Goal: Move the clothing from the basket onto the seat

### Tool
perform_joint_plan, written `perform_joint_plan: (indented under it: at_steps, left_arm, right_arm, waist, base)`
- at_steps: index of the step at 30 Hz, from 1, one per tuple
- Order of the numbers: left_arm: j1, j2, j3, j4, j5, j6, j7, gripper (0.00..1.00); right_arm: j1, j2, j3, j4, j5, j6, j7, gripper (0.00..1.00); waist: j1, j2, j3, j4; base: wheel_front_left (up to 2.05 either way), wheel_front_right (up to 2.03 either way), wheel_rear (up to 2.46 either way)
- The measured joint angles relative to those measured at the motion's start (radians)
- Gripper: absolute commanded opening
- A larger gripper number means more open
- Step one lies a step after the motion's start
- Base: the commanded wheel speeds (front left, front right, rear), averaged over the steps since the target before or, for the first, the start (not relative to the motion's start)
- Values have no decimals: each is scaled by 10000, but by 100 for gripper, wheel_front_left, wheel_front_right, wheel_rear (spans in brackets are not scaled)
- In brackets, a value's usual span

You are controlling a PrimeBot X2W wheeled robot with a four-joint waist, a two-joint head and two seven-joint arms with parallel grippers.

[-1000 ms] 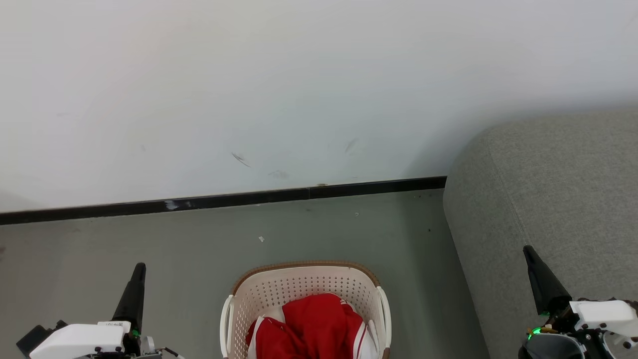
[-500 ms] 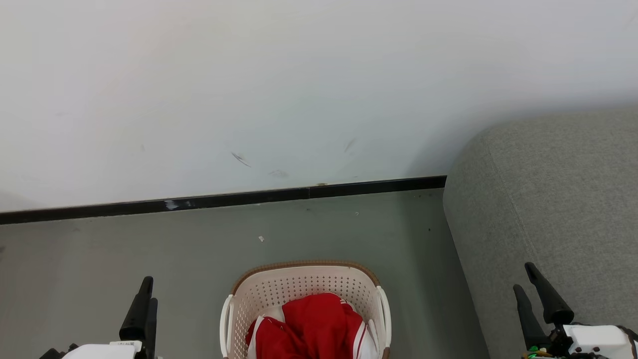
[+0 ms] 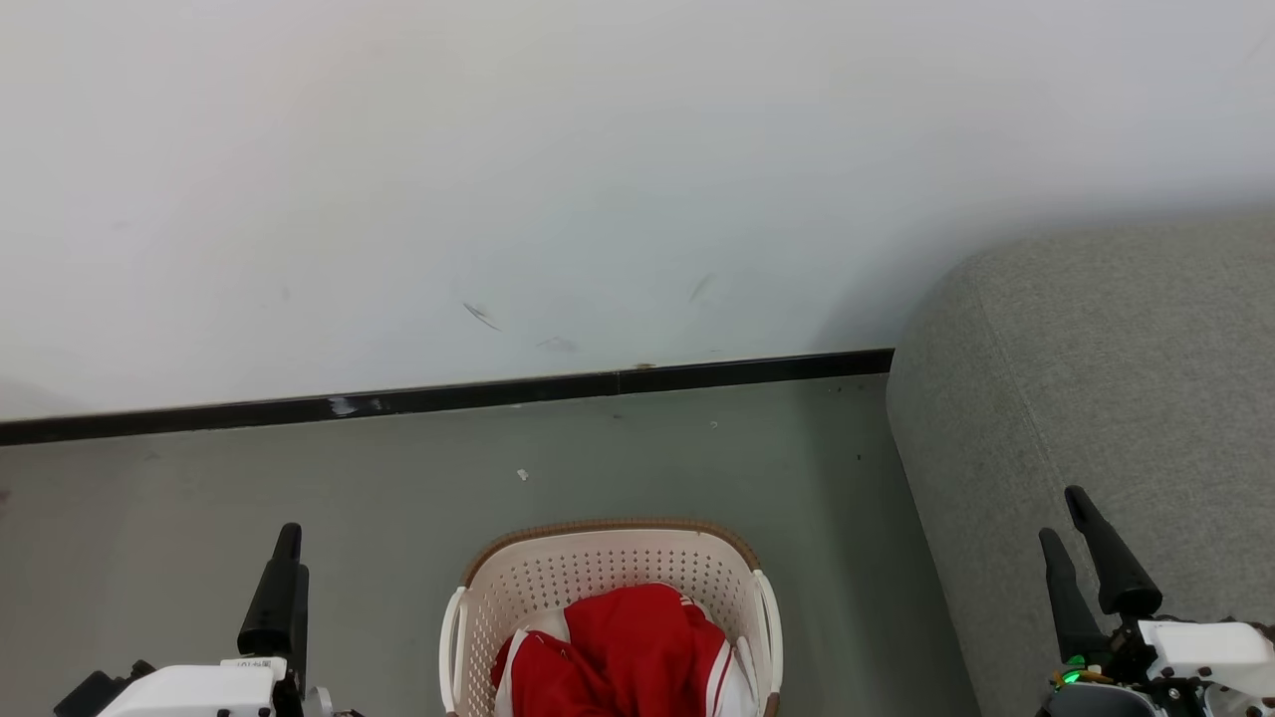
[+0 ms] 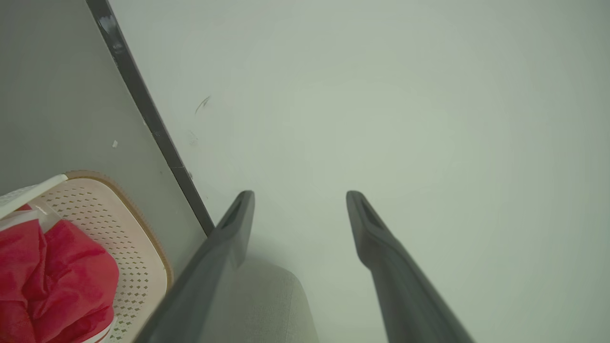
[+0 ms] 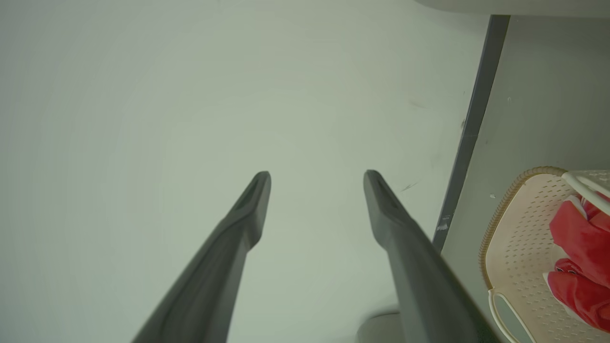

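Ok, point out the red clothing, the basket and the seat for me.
clothing (image 3: pixel 623 647), head view, red fold atop the pile.
basket (image 3: pixel 578 570), head view, perforated far wall.
seat (image 3: pixel 1096 378), head view, bare cushion top.

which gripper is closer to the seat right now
Right. The right gripper is over the seat in the head view; the left gripper is over the floor, across the laundry basket from the seat.

Basket (image 3: pixel 598 568) mouth open from above, clothing (image 3: pixel 618 647) heaped inside. Bare floor (image 3: pixel 299 468) either side. Wall (image 3: pixel 598 199) behind; seat (image 3: pixel 1096 378) bounds right.
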Motion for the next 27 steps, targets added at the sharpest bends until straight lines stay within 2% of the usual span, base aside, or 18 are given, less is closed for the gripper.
perform_joint_plan:
  at_steps: [15,21,27]
  left_arm:
    - [-143,443,-533,-451,1062,-8,-742,100]
    - [-147,639,-817,-562,1676,-8,-1026,100]
    - [-152,1011,-1147,-606,2635,-8,-1321,100]
  right_arm:
    - [-10,-405,205,-748,-846,0,-589,100]
    - [-5,-740,460,-1022,-1478,0,-880,100]
    - [7,-1101,819,-1244,-2226,2,-1300,100]
  waist:
    - [125,0,-80,-1]
    - [142,0,-109,-10]
    - [126,0,-111,-15]
  base:
    - [0,0,0]
    - [0,0,0]
    - [0,0,0]
